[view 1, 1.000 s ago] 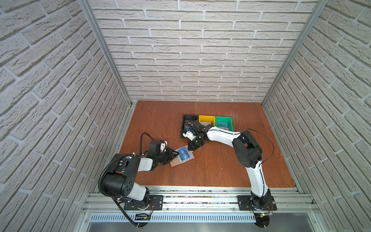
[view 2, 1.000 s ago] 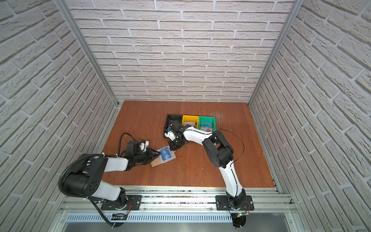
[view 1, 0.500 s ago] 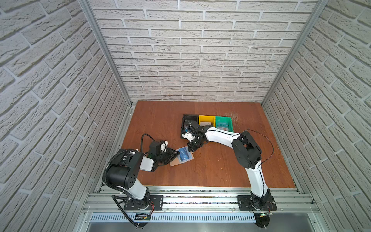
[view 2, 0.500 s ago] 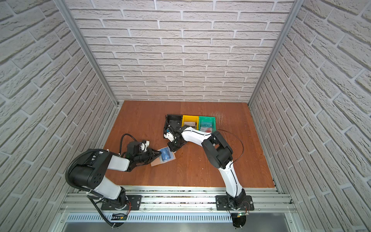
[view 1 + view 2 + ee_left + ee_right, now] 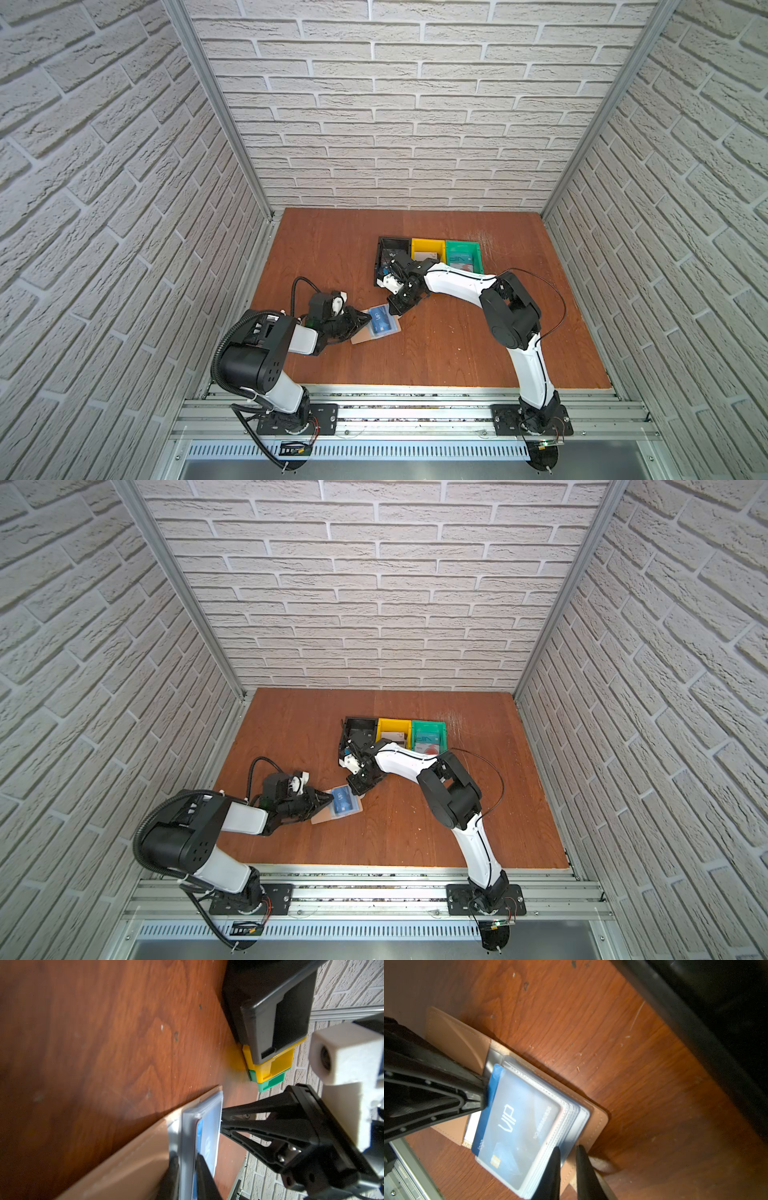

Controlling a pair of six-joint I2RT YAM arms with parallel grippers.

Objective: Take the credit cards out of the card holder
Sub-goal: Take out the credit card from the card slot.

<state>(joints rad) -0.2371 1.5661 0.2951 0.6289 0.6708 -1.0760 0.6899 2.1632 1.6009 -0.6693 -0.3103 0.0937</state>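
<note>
One card holder [image 5: 360,337], three bins [image 5: 428,241]

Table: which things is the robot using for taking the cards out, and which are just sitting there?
For the job:
- card holder
- blue card in its clear sleeve
- left gripper at the card's end
- right gripper on the holder's edge

Just sitting there:
- black bin
- yellow bin
- green bin with a teal card inside

Left end effector [image 5: 480,1095] hides a corner of the blue card [image 5: 517,1126]; the card's small print is blurred.
</note>
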